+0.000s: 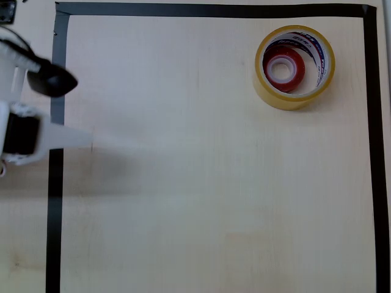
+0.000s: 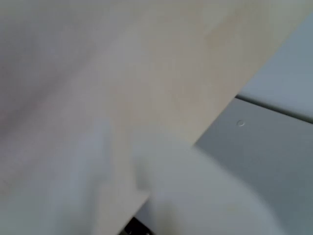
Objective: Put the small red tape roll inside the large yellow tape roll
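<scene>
Toward the desk's (image 1: 195,201) far right corner we saw the small red tape roll (image 1: 285,69) already nested inside the large yellow tape roll (image 1: 294,67), well apart from our end effector (image 1: 58,113), whose opening we couldn't judge; only a stray sweep risked dislodging them.

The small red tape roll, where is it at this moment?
In the overhead view, the small red tape roll lies inside the large yellow tape roll, near the upper right corner of the black tape border.

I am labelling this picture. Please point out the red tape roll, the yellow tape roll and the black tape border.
small red tape roll (image 1: 295,62): overhead view, on its red band.
large yellow tape roll (image 1: 267,90): overhead view, on its outer wall.
black tape border (image 1: 214,10): overhead view, on its top strip.
</scene>
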Action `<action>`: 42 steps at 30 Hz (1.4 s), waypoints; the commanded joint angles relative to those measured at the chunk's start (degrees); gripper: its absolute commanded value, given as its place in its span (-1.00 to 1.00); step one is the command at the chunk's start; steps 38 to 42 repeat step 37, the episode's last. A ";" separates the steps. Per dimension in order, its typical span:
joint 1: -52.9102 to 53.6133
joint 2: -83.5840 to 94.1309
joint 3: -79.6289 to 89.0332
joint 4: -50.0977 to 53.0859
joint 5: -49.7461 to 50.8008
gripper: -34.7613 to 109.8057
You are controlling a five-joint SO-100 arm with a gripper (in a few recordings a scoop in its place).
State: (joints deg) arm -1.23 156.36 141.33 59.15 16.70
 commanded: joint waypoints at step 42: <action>-1.49 34.72 34.80 -1.76 -6.50 -0.52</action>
